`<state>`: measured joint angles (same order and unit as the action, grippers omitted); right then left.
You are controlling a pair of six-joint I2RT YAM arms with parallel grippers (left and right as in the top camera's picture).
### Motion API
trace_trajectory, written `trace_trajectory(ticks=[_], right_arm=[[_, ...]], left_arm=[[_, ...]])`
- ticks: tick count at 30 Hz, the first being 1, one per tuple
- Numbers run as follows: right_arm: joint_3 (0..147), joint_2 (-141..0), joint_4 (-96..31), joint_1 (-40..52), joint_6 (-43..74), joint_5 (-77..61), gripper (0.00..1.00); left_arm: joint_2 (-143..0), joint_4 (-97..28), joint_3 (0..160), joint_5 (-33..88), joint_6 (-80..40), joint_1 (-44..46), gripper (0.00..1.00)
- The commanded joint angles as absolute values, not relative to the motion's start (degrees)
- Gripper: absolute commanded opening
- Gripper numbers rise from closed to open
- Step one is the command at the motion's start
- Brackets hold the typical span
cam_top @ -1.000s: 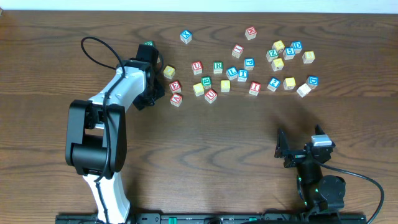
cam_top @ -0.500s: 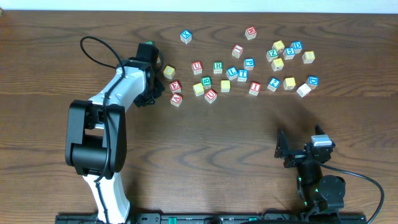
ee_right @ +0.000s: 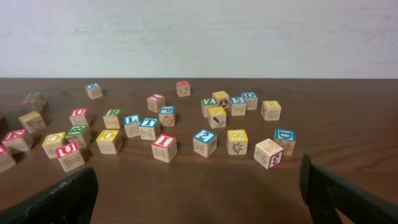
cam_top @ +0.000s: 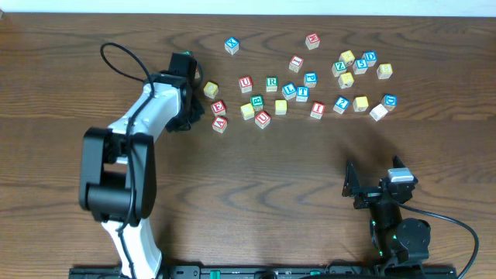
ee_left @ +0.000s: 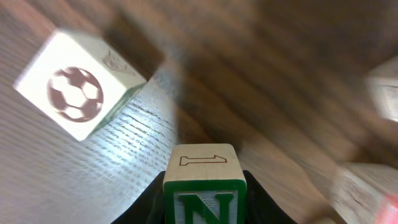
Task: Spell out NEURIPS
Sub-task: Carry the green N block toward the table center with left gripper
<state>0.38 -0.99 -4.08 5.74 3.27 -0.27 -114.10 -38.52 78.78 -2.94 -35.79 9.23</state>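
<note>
The N cube (ee_left: 204,186), green-bordered, is sitting clamped between the two dark fingers (ee_left: 146,208) of the left end effector (ee_left: 204,208). Its N face is turned toward the wrist camera and a face with an outline drawing is pointing up. Whether the cube is touching the table (cam_top: 256,194) cannot be told. From overhead it is hidden under the left arm, which is reaching to the left end of the scattered cubes.

Just ahead and to the left of the N cube, a soccer-ball cube (ee_left: 78,84) with green sides is lying tilted on the wood. Blurred pale cubes are showing at the right edge of the left wrist view.

Other lettered cubes are lying loose along the far side of the table. A red-bordered E cube (cam_top: 218,107) is resting just right of the left arm's tip. A red-bordered U cube (cam_top: 246,82) and a green-bordered R cube (cam_top: 271,82) are standing side by side, close but apart. A red-bordered I cube (cam_top: 317,109) is sitting farther right, near a blue-bordered 2 cube (cam_top: 340,104).

The right end effector (ee_right: 196,186) is waiting near the front right of the table with its fingers spread wide and nothing between them, well apart from every cube.
</note>
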Motion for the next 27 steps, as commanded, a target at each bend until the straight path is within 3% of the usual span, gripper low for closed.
trace_trajectory(ticks=[1, 6, 11, 18, 27], right_arm=[[0.3, -0.7, -4.3, 6.0, 3.8, -0.4, 0.99], [0.3, -0.7, -4.3, 6.0, 3.8, -0.4, 0.99], [0.3, -0.7, -4.3, 6.0, 3.8, -0.4, 0.99], [0.3, -0.7, -4.3, 6.0, 3.8, -0.4, 0.99], [0.3, -0.7, -4.3, 6.0, 3.8, -0.4, 0.99]], left_arm=[[-104.2, -39.3, 80.8, -3.4, -25.1, 9.4, 0.09], [-92.8, -45.8, 80.8, -3.4, -17.6, 9.4, 0.09], [-83.4, -55.3, 80.8, -2.6, -17.4, 9.4, 0.09], [-80.1, -66.8, 79.3, 1.5, -17.4, 10.0, 0.08], [-80.1, -58.9, 66.0, 1.6, -19.7, 19.2, 0.08]])
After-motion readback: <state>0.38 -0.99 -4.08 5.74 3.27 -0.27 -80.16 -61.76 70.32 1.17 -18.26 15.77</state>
